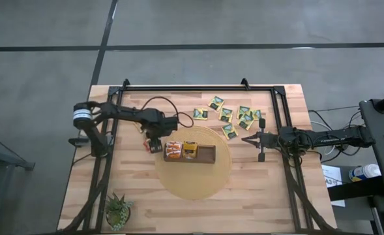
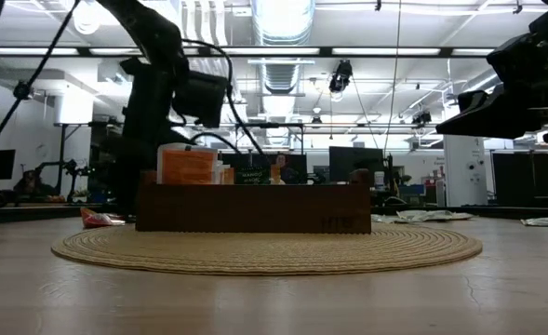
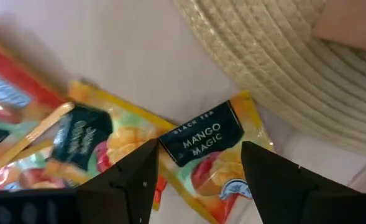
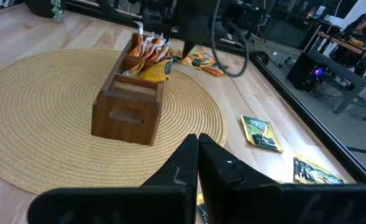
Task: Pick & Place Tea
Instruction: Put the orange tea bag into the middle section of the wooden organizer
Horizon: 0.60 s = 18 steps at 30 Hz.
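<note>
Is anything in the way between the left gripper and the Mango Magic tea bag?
Nothing visible. The left gripper hangs open right above the Mango Magic sachet, which lies flat on the table beside the woven mat. Other sachets lie next to it, not on top.

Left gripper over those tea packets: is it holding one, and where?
Nothing held: the left gripper is open above the Mango Magic sachet lying on the table.

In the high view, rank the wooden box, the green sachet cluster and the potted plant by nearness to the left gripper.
1. Wooden box, just beside the left gripper, on the mat.
2. Green sachet cluster, toward the right arm.
3. Potted plant, at the table's near-left corner.
</note>
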Available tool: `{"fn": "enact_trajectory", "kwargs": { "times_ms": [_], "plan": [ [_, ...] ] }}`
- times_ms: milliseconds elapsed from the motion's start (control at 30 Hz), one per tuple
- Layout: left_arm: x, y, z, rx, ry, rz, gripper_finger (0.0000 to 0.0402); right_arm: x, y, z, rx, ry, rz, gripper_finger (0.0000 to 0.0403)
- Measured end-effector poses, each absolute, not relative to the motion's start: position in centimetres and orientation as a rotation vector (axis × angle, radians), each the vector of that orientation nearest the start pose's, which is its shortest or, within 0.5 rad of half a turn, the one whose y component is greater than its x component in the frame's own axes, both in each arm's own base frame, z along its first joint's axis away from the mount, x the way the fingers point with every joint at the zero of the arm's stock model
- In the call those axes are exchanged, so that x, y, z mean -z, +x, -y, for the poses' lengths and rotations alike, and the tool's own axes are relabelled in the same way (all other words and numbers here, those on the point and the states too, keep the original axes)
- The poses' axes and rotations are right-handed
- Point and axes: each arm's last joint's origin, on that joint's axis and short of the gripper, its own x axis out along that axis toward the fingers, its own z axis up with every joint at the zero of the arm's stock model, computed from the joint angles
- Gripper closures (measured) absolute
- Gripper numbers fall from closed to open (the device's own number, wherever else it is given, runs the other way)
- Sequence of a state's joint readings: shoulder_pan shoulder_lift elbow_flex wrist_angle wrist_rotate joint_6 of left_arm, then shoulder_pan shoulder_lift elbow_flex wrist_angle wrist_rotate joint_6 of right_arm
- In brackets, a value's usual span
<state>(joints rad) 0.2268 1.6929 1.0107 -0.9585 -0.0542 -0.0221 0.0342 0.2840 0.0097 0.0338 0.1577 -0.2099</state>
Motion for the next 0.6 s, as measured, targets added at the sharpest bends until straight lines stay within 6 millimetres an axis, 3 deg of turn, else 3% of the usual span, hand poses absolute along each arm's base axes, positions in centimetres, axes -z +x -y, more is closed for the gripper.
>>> {"fn": "enact_trajectory", "kwargs": {
  "times_ms": [167, 267, 367, 500, 600],
  "plan": [
    [-14.7, 27.0, -6.4, -0.216, -0.152, -1.687, 0.0181, -14.6, 11.2, 0.1, 0.097, -0.232, -0.251, 0.0394],
    [-13.9, 27.1, -6.4, -0.200, -0.154, -1.724, 0.0202, -14.6, 11.2, 0.1, 0.097, -0.232, -0.252, 0.0394],
    [-13.5, 27.1, -6.3, -0.185, -0.157, -1.741, 0.0255, -14.6, 11.2, 0.1, 0.097, -0.231, -0.252, 0.0394],
    [-13.9, 27.1, -6.3, -0.191, -0.154, -1.724, 0.0364, -14.6, 11.2, 0.1, 0.097, -0.232, -0.252, 0.0394],
    [-14.6, 26.9, -6.3, -0.217, -0.167, -1.691, 0.0390, -14.6, 11.2, 0.1, 0.097, -0.232, -0.252, 0.0394]
  ]
}}
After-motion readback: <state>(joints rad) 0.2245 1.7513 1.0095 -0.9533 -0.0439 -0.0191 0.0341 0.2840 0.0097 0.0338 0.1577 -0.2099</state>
